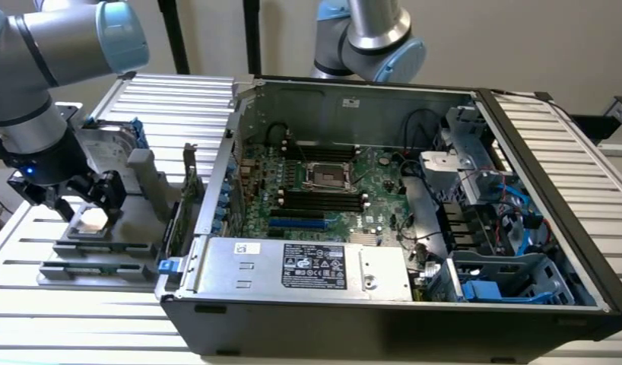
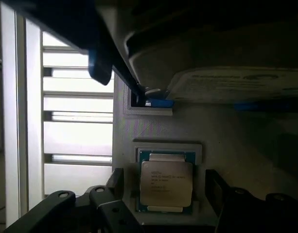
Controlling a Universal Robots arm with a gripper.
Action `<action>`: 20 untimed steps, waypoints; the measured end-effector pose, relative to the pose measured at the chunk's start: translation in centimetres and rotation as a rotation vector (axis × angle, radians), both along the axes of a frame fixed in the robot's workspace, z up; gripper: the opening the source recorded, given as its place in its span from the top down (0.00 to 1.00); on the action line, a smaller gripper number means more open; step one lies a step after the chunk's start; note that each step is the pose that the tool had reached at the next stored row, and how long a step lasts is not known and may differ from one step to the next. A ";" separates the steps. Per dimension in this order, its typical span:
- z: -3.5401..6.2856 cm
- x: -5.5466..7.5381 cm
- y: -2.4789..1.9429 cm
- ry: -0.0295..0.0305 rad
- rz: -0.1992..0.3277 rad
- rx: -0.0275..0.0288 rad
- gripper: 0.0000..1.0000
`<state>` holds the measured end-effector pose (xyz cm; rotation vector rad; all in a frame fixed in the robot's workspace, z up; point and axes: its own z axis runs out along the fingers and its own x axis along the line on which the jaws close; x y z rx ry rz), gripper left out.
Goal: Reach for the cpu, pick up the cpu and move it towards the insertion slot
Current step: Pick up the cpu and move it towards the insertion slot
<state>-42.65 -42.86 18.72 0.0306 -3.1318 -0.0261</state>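
Gripper (image 1: pixel 88 207) spread wide, holding nothing, jaws either side of the cpu (image 2: pixel 166 182) in its grey holder (image 2: pixel 153 128); insertion slot (image 1: pixel 328 176) well apart.

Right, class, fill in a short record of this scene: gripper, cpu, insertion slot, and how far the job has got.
gripper: open, low over the grey holder, straddling the cpu
cpu: flat in a recess of the grey holder, metal top up, not lifted
insertion slot: on the motherboard inside the open computer case, to the exterior view's right of the holder
progress: reach about done; no grip yet
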 end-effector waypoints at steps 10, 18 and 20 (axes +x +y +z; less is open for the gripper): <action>-0.14 0.0 -0.01 0.0002 0.001 0.0035 0.23; -0.21 0.0 -0.01 0.0002 0.002 0.0063 0.32; -0.23 0.0 -0.01 0.0002 0.003 0.0067 0.32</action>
